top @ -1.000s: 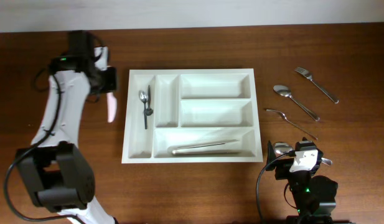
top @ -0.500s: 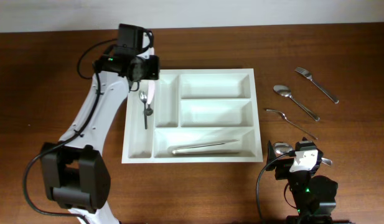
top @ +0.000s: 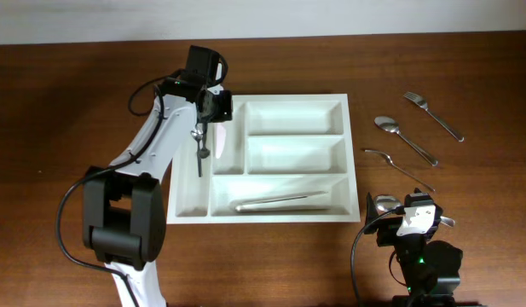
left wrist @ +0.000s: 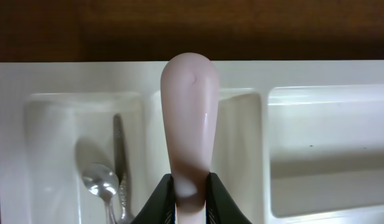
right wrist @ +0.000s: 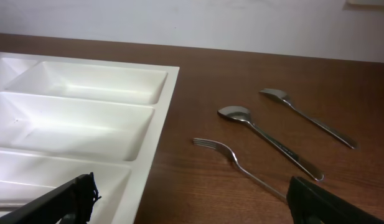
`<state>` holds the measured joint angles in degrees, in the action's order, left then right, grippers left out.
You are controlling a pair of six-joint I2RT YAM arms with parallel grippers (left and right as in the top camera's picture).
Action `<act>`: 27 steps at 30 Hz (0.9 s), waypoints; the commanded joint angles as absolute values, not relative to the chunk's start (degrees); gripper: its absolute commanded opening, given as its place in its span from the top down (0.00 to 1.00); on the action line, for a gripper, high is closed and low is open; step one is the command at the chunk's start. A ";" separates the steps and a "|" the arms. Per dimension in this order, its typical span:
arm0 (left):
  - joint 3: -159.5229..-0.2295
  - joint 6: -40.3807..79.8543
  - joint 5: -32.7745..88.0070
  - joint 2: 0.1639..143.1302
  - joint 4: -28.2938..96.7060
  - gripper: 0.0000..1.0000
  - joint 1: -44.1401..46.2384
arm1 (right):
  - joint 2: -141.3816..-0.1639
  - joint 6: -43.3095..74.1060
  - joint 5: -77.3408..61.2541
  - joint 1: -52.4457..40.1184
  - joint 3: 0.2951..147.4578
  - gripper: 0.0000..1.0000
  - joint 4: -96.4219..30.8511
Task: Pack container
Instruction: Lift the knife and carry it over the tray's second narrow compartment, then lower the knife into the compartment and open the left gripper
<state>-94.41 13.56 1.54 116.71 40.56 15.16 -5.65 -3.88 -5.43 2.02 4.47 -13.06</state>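
The white container [top: 280, 100] lies mid-table, with five compartments. My left gripper [top: 213, 104] hovers over its far left corner, shut on a pale pink utensil [top: 205, 139]. In the left wrist view the pink utensil [left wrist: 190, 124] sticks out past my gripper [left wrist: 190, 199] above the right one of the two narrow compartments of the container [left wrist: 67, 74]. A metal spoon [left wrist: 101, 183] and a dark utensil lie in the left narrow one. My right gripper [top: 407, 211] rests open at the container's near right corner, holding nothing.
A silver utensil [top: 284, 202] lies in the long compartment. On the wood right of the container are a fork [top: 433, 115], a spoon [top: 403, 136] and a thin fork [top: 399, 168]. The right wrist view shows that thin fork [right wrist: 232, 163] and spoon [right wrist: 266, 137] beside the container's rim [right wrist: 160, 137].
My left arm has swung right, carrying the pink utensil from beside the container's left edge to above its narrow compartments. The right arm has not moved.
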 commanded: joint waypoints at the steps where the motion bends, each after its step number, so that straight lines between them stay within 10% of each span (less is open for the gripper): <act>1: -95.42 15.25 2.24 116.46 40.56 0.98 15.94 | -5.02 -3.99 -5.91 1.52 3.95 0.01 -13.02; 27: -95.35 16.08 -0.84 117.32 47.20 0.98 19.07 | -5.02 -4.01 -5.91 1.52 3.95 0.01 -13.02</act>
